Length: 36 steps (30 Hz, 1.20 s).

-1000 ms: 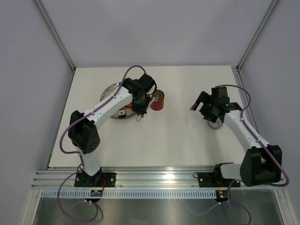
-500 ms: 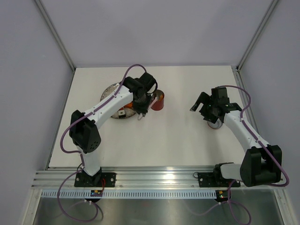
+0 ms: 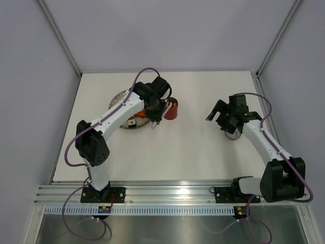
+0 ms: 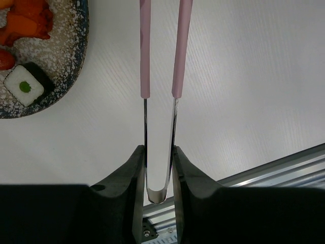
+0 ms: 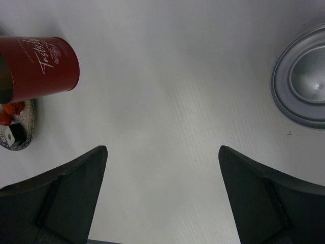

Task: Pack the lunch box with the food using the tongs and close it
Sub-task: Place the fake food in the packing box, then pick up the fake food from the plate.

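The pale pink tongs (image 4: 181,56) stand between the fingers of my left gripper (image 4: 159,152), which is shut on their metal bend; their tips run out of the top of the left wrist view. In the top view my left gripper (image 3: 154,117) sits between the speckled plate (image 3: 120,99) and the red lunch box (image 3: 172,109), which stands upright and open. Food lies on the plate (image 4: 76,61): orange pieces (image 4: 30,20) and a white roll (image 4: 25,86). My right gripper (image 5: 162,193) is open and holds nothing. The lid (image 5: 304,81) lies silver side up.
The lunch box (image 5: 43,66) shows at the left of the right wrist view, with the plate's edge (image 5: 23,140) below it. The lid (image 3: 233,135) lies partly under my right arm. Grey walls enclose the table, and a metal rail runs along the near edge.
My left wrist has shifted slightly beside the lunch box with the tongs still in its grip. The right arm has not moved.
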Available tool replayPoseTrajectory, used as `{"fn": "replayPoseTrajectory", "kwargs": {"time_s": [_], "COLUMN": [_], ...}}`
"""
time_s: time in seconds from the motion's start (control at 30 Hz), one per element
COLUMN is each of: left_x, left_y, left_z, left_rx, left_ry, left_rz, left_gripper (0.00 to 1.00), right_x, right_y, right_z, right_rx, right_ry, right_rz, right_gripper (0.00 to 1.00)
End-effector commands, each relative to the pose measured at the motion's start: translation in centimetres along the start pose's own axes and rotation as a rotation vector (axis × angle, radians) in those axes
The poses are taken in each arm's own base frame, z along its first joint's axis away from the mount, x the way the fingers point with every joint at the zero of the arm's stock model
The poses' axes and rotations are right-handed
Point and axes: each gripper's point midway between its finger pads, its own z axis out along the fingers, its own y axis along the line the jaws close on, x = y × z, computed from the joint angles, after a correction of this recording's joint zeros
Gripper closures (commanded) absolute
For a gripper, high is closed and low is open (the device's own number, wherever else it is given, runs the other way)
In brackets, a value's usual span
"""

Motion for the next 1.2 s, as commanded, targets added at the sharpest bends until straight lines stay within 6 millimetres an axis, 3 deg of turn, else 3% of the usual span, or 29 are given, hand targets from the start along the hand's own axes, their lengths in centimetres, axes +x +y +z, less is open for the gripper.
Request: {"fn": "replayPoseTrajectory", "kwargs": {"time_s": [0.0, 0.17, 0.3, 0.43, 0.6, 0.8, 0.97, 1.17], "left_x": [-3.2, -4.2, -4.1, -3.3, -1.6, -1.3, -1.1, -1.4], "left_y": [-0.7, 0.5, 3.5, 6.6, 12.8, 17.2, 19.4, 19.9], "left_z": [-3.9, -7.2, -7.7, -6.8, -3.9, -2.4, -0.3, 2.4], "left_rx": [0.030, 0.015, -0.038, -0.066, -0.193, -0.293, -0.319, -0.270], "left_ry": [-0.172, -0.309, -0.305, -0.270, -0.138, -0.072, -0.014, 0.018], "left_rz": [-0.010, -0.035, -0.101, -0.170, -0.257, -0.317, -0.365, -0.409], "left_gripper": [1.00, 1.00, 1.00, 1.00, 0.89, 0.76, 0.76, 0.76], "right_x": [-1.1, -1.2, -1.1, -1.0, -1.0, -1.0, -0.9, -0.7], "right_y": [1.2, 1.3, 1.3, 1.3, 1.3, 1.3, 1.2, 1.1], "right_z": [-0.6, -0.6, -0.4, -0.4, -0.2, -0.2, -0.2, 0.0], "right_rx": [-0.043, -0.046, -0.046, -0.048, -0.051, -0.050, -0.048, -0.047], "right_ry": [-0.037, -0.037, -0.033, -0.033, -0.029, -0.030, -0.028, -0.022], "right_rz": [-0.013, -0.012, -0.013, -0.012, -0.012, -0.012, -0.011, -0.010], "right_gripper": [0.01, 0.01, 0.01, 0.00, 0.00, 0.01, 0.01, 0.00]}}
